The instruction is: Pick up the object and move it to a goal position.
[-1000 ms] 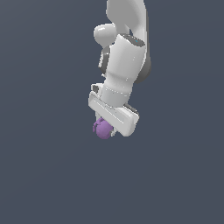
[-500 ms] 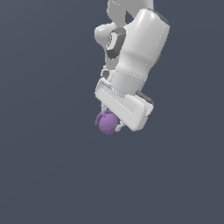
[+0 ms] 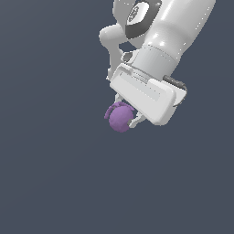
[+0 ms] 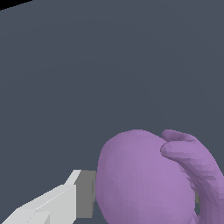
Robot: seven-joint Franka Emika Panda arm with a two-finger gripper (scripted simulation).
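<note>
Exterior view: I see gripper (image 3: 124, 114) pinching purple object (image 3: 119, 119) under white hand, against plain grey backdrop (image 3: 50, 173). Wrist view: I see object (image 4: 144, 179) at lower right of frame, one finger pad (image 4: 85, 194) pressed against its side.

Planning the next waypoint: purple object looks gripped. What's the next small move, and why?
Probably keep the jaws closed and carry on toward the goal in a slow, short step. The purple object sits between the fingers of the gripper, and in the wrist view a finger pad presses its side. No goal marker shows in either view, so I can't give a direction.
</note>
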